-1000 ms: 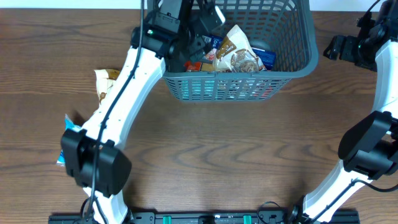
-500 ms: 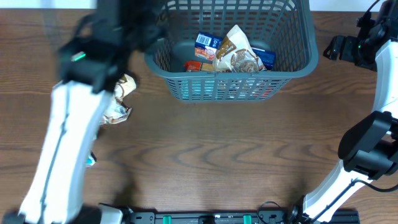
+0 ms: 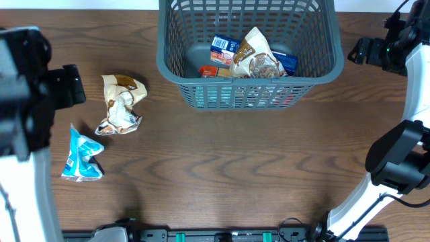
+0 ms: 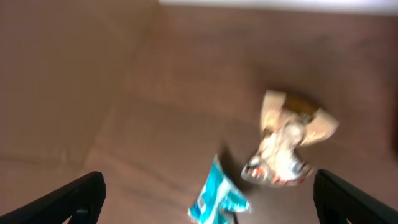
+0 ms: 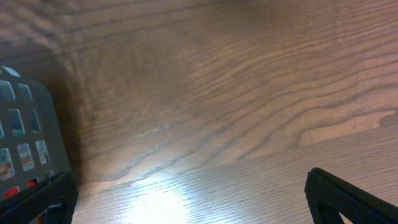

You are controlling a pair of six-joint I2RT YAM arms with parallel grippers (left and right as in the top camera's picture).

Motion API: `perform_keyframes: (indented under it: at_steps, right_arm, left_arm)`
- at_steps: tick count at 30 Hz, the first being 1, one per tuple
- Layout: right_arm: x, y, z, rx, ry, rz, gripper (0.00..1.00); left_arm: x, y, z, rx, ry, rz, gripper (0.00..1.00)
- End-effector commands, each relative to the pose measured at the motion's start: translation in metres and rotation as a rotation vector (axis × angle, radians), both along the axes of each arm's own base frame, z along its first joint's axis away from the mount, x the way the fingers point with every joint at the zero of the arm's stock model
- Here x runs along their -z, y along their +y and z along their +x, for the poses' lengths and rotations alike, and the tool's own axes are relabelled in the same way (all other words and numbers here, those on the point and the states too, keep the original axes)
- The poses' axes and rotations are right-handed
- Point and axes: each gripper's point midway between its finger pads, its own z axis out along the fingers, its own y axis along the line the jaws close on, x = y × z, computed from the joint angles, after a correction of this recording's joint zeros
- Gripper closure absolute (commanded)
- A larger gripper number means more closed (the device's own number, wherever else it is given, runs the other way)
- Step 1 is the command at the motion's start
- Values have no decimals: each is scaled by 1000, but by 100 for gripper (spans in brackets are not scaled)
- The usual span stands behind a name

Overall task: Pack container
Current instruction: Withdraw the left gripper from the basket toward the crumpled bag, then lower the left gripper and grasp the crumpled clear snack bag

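Grey-blue container (image 3: 248,94) vacated, left hand (image 3: 70,85) withdrawn, open, beside tan packet (image 3: 119,104)

From overhead I have the container (image 3: 250,86) at the far middle of the counter (image 3: 235,175), with a cluster of packets (image 3: 248,57) lying inside it, toward its near wall. Well off to its left, two more lie loose on the counter: one loose packet (image 3: 121,104) farther back, the other loose packet (image 3: 82,156) just in front of it and further left; I cannot tell whether they touch. My left arm (image 3: 27,101) stands at the left edge, beside both. My right arm (image 3: 410,60) reaches in right of the container, apart from it.
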Motion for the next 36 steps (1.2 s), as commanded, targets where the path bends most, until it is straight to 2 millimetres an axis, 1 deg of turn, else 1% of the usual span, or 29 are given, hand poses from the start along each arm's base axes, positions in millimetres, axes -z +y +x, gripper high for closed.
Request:
perform_keyframes:
  at_steps: [1,5,9,12,15,20,25,31,36]
  right_arm:
    - [-4,-1,-1,-10,-10,7,1]
    - [-3,0,-3,-10,-4,9,1]
    - [-2,0,-5,-10,5,13,1]
    - [-1,1,-7,-10,14,16,1]
    - [0,2,-9,-9,21,19,1]
    - [0,2,-8,-10,21,19,1]
    - [0,3,-8,-13,20,22,1]
    - [-1,3,-8,-13,19,22,1]
    - [-1,3,-8,-13,19,22,1]
  left_arm:
    - [63,6,16,-50,123,-64,1]
    - [118,-8,48,38,160,-144,1]
    - [165,-15,75,87,230,-200,1]
    - [201,-17,87,93,307,-237,1]
    - [234,-24,91,104,380,-293,1]
    - [270,-39,94,101,445,-404,1]
    - [301,-41,94,95,510,-426,1]
    - [326,-46,95,132,557,-451,1]
    - [337,-47,95,129,576,-458,1]
